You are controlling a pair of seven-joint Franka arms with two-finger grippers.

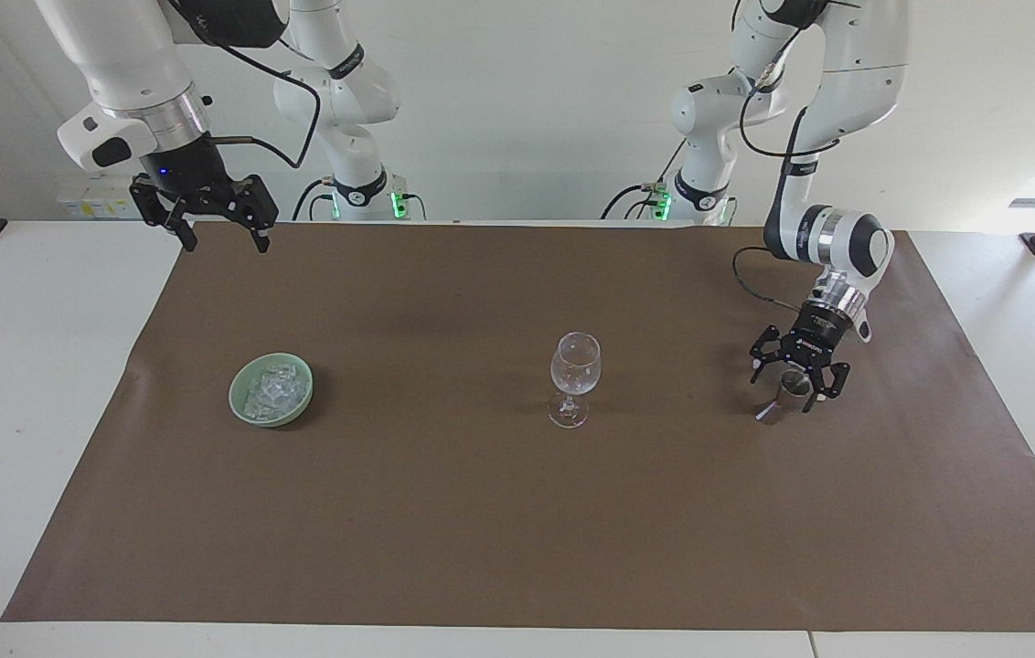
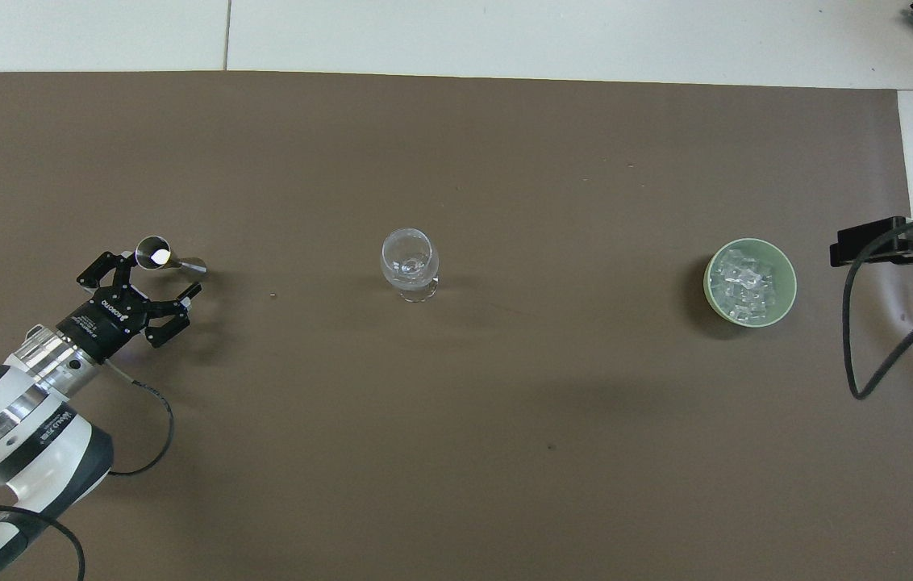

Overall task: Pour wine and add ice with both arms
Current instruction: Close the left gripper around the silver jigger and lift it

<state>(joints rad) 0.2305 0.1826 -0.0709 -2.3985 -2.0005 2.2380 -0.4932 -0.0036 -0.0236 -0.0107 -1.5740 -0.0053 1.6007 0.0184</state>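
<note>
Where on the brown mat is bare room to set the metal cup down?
Bare mat lies between the clear wine glass and the pale green bowl of ice, and nearer the robots than all three. It is crowded at the small metal measuring cup, which the left gripper straddles, jaws open.

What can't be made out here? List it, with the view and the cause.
- Jigger: facing view, the open left gripper covers its upper cup; contact unclear.
- Right gripper: overhead view, cut off by the edge.
- Jigger's contents: overhead view, only glare inside.
- Wine glass: any liquid too faint, both views.
</note>
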